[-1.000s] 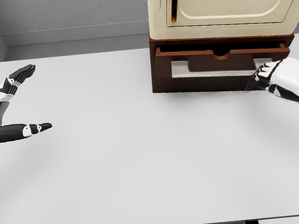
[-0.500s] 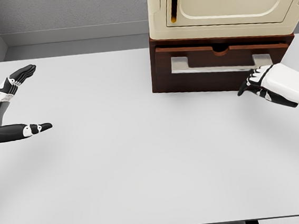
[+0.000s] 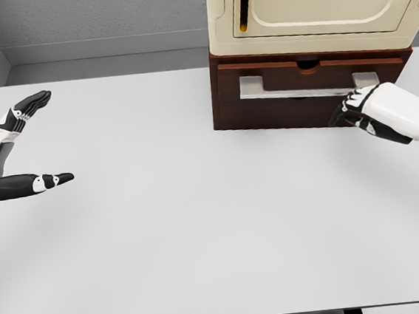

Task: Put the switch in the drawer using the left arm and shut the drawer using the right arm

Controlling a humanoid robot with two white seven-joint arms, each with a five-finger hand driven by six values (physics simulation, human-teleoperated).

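Brown drawer (image 3: 304, 97), nearly shut

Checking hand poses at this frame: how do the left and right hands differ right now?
The left hand sits at the table's far left edge, far from the drawer; the right hand is at the drawer front, just below the silver handle. The left hand's fingers are spread wide, thumb and fingers well apart; the right hand's are curled. Both are white with black fingers, and neither holds anything.

The right hand (image 3: 368, 108) presses curled fingers (image 3: 347, 108) against the nearly shut drawer (image 3: 303, 92); the left hand (image 3: 12, 150) is spread.
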